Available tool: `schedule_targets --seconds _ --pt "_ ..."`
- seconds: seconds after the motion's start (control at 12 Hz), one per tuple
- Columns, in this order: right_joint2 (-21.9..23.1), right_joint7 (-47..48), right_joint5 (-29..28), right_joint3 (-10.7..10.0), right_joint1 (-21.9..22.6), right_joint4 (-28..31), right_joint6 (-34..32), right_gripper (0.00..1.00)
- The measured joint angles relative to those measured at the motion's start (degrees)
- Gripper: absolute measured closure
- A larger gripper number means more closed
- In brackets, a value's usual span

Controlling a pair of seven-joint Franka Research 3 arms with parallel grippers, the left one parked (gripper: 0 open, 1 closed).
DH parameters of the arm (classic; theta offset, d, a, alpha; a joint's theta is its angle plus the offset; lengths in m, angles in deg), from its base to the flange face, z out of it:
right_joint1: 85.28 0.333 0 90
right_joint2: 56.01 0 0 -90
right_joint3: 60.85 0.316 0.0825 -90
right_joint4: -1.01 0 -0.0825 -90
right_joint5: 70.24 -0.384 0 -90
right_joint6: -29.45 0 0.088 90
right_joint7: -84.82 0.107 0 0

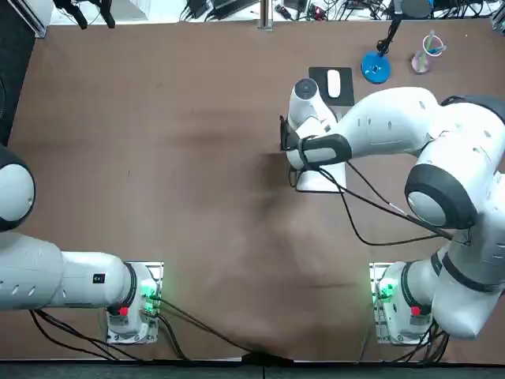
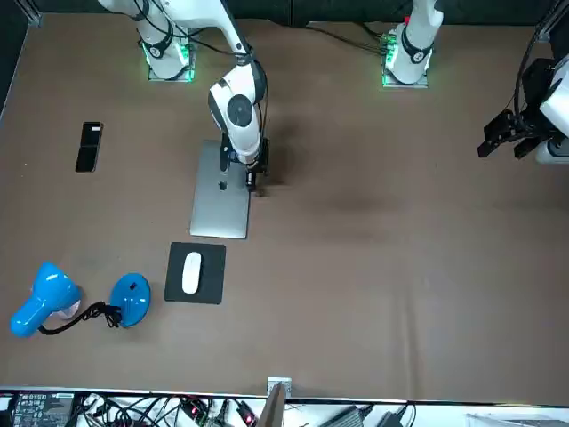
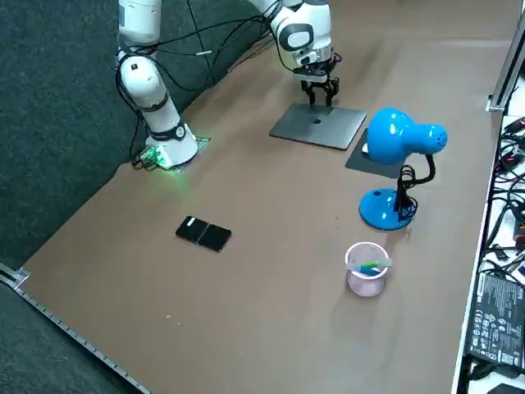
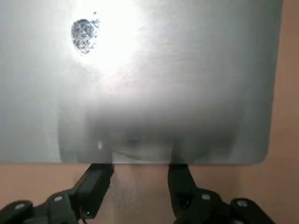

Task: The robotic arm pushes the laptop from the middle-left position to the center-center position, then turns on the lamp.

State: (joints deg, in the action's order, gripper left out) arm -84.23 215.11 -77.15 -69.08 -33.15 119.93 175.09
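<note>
Brown table (image 1: 158, 158), laptop (image 1: 316, 181) partly covered, right gripper (image 4: 140, 169) spread at its edge

Claw (image 4: 140, 169) at right edge of laptop (image 4: 163, 93)

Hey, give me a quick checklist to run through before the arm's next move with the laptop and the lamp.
1. Laptop closed and lying flat: ok.
2. Right gripper low at the laptop's long edge: ok.
3. Fingers open, holding nothing: ok.
4. Fingers touching that edge: cannot tell.
5. Gap between the laptop's short edge and the mouse pad: narrow, probably not ok for a push that way.
6. Lamp upright, apart from the arm: ok.
</note>
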Motion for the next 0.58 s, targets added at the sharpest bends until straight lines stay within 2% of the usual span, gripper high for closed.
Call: schedule_targets --seconds 0.58 --pt "-0.4 0.1 1.3 0.0 0.0 0.0 0.6 0.21"
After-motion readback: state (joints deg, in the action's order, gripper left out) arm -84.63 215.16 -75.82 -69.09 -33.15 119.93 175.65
